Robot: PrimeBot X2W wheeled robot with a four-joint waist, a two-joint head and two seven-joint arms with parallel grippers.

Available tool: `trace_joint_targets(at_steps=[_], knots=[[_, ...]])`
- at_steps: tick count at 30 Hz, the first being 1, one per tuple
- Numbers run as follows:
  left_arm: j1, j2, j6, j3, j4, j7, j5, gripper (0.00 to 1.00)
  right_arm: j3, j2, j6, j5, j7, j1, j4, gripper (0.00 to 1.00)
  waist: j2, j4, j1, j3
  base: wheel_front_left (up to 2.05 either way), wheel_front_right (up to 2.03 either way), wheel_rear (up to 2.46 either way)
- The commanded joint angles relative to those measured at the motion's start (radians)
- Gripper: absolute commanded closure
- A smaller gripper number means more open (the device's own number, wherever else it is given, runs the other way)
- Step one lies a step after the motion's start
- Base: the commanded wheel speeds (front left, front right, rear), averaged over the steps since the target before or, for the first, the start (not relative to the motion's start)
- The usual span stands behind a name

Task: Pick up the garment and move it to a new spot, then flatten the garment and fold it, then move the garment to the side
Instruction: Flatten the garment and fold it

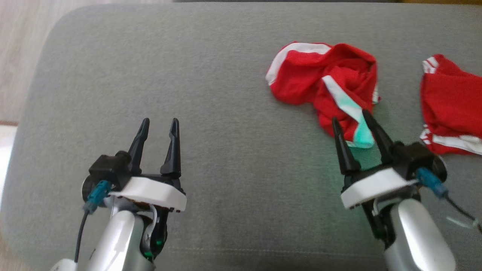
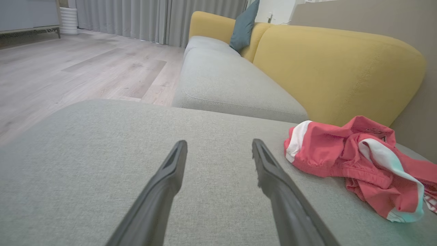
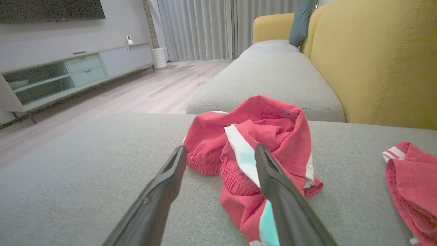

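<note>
A crumpled red garment (image 1: 324, 81) with white stripes lies bunched on the grey sofa cushion (image 1: 211, 94), right of centre. It also shows in the left wrist view, garment (image 2: 355, 160), and the right wrist view, garment (image 3: 252, 147). My right gripper (image 1: 350, 116) is open just at the garment's near edge, its fingertips over the cloth's white stripe, with nothing held. My left gripper (image 1: 159, 123) stands open over bare cushion, well to the left of the garment. Its fingers (image 2: 170, 174) point along the cushion.
A second red garment (image 1: 450, 101) with white stripes lies at the right edge of the cushion. A yellow sofa back (image 3: 375, 61) rises behind, with another grey seat (image 2: 225, 82) and a teal pillow (image 2: 244, 25) farther off. Wooden floor (image 2: 68, 68) lies to the left.
</note>
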Motion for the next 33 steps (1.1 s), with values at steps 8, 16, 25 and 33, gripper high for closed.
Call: trace_joint_targets(at_steps=[8, 16, 25, 33], knots=[[-0.048, 0.008, 0.004, 0.016, -0.029, -0.012, -0.014, 0.0, -0.05, -0.002, 0.007, -0.152, 0.062, -0.16, 0.089, 0.0, 0.0, 0.072, 0.0, 0.043, 0.0, 0.0, 0.0], [-0.059, 0.008, 0.01, 0.0, -0.026, -0.012, -0.03, 0.0, -0.134, -0.014, 0.007, -0.291, 0.094, -0.272, 0.226, 0.36, 0.0, 0.114, 0.0, 0.062, 0.0, 0.0, 0.0], [-0.049, 0.008, 0.017, 0.003, -0.019, -0.012, -0.032, 0.0, -0.053, -0.009, 0.007, -0.256, 0.015, -0.358, 0.239, 1.0, 0.0, 0.113, 0.0, 0.025, 0.0, 0.0, 0.0], [-0.028, 0.008, 0.019, 0.008, -0.018, -0.012, -0.025, 0.0, 0.08, -0.005, 0.007, -0.12, -0.099, -0.519, 0.073, 1.0, 0.0, 0.092, 0.0, -0.016, 0.0, 0.0, 0.0]])
